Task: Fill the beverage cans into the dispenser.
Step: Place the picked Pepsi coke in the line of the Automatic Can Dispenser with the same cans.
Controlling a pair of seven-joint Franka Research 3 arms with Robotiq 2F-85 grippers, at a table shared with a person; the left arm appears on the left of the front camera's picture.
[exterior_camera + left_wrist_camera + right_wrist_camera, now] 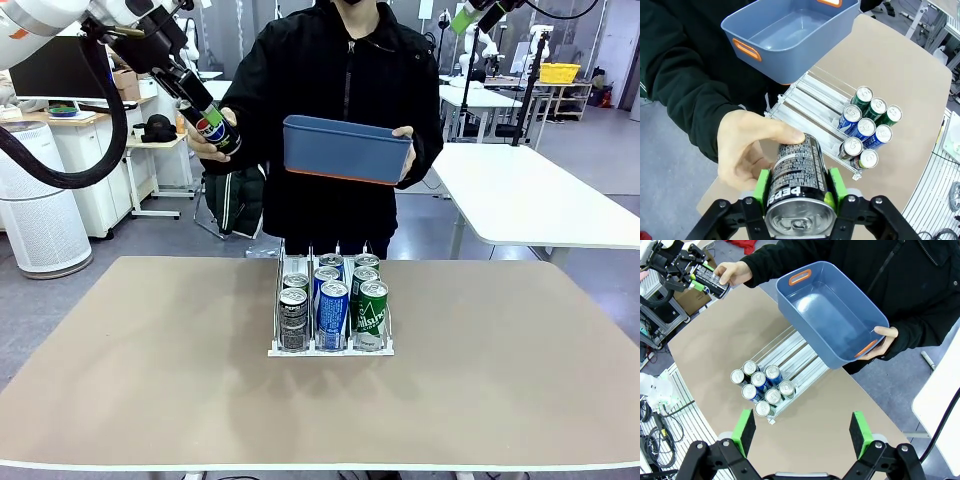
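Observation:
My left gripper (207, 117) is raised at the far left, shut on a black beverage can (796, 175) with a round red-white-blue logo. The person's hand (747, 150) also holds that can from the far end. On the table stands the dispenser (277, 350), with several green, blue and dark cans (332, 305) lined up at the front of its three lanes. The rear of the lanes (810, 97) is bare. High above the table, my right gripper (802, 435) is open with nothing between its pads; in the front view it (464, 17) shows at the top right.
The person stands at the far side and holds a blue bin (345, 148) with orange handles, nothing inside it (832, 315), above the far table edge. Bare tabletop (500, 350) lies on both sides of the dispenser.

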